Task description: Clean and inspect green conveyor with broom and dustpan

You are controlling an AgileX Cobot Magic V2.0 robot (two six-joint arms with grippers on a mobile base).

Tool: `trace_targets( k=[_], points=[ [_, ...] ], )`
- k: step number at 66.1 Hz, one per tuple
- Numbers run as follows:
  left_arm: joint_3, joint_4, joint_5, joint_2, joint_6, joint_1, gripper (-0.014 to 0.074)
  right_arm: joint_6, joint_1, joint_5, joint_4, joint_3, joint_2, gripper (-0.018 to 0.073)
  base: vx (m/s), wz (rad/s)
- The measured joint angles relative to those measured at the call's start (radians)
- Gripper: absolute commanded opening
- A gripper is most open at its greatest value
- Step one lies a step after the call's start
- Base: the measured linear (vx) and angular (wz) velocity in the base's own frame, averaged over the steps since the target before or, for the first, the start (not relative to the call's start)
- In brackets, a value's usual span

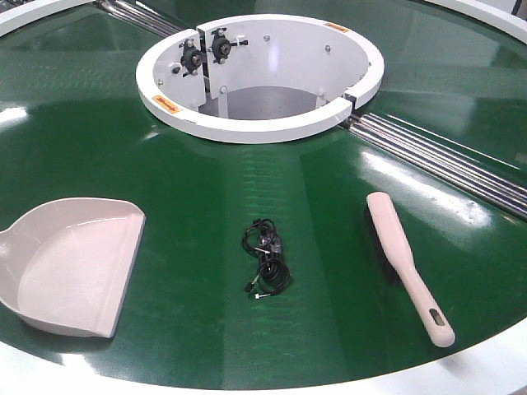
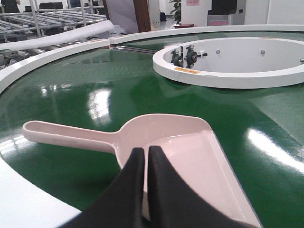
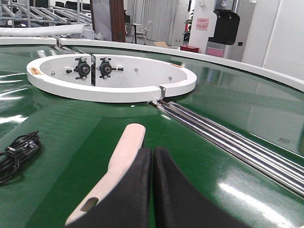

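Note:
The green conveyor (image 1: 272, 189) fills the front view, glossy and dark. On its near left lies the beige-pink dustpan (image 1: 74, 263), its handle running off the left edge. The beige broom (image 1: 403, 255) lies at the near right, bristles down, handle toward the rim. In the left wrist view my left gripper (image 2: 146, 151) hangs shut and empty over the dustpan (image 2: 190, 156), beside the root of its handle. In the right wrist view my right gripper (image 3: 152, 151) is shut on nothing, just right of the broom (image 3: 124, 152) and above it. Neither gripper shows in the front view.
A tangled black cable (image 1: 265, 257) lies between dustpan and broom. The white central ring (image 1: 259, 78) stands behind it, with black knobs inside. Metal rollers (image 1: 445, 160) run in the seam at the right. The white outer rim (image 1: 461, 370) borders the near edge.

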Motion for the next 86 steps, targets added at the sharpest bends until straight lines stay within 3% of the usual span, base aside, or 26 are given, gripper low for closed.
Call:
trace_targets(
  k=[16, 32, 48, 56, 68, 86],
  points=[
    [0.0, 0.0, -0.014, 0.0, 0.0, 0.0, -0.0006, 0.0, 0.0, 0.0, 0.0, 0.0, 0.0, -0.0008, 0.0, 0.0],
    [0.0, -0.001, -0.146, 0.0, -0.001, 0.0, -0.0006, 0.002, 0.0, -0.021, 0.018, 0.0, 0.0, -0.0007, 0.0, 0.0],
    [0.0, -0.074, -0.349, 0.0, -0.105, 0.0, -0.0006, 0.003, 0.0, -0.167, 0.078, -0.013, 0.0, -0.0003, 0.0, 0.0],
    [-0.057, -0.034, -0.363, 0.0, -0.116, 0.0, -0.0006, 0.001, 0.0, -0.144, 0.078, -0.122, 0.0, -0.0003, 0.0, 0.0],
    [-0.346, 0.17, -0.241, 0.046, -0.178, 0.0, -0.0006, 0.0, 0.0, -0.003, 0.078, -0.387, 0.108, -0.0003, 0.0, 0.0],
    [-0.836, 0.198, 0.189, 0.443, -0.213, 0.0, 0.0041, 0.004, 0.0, 0.102, 0.078, -0.671, 0.485, 0.0008, 0.0, 0.0]
  ],
)
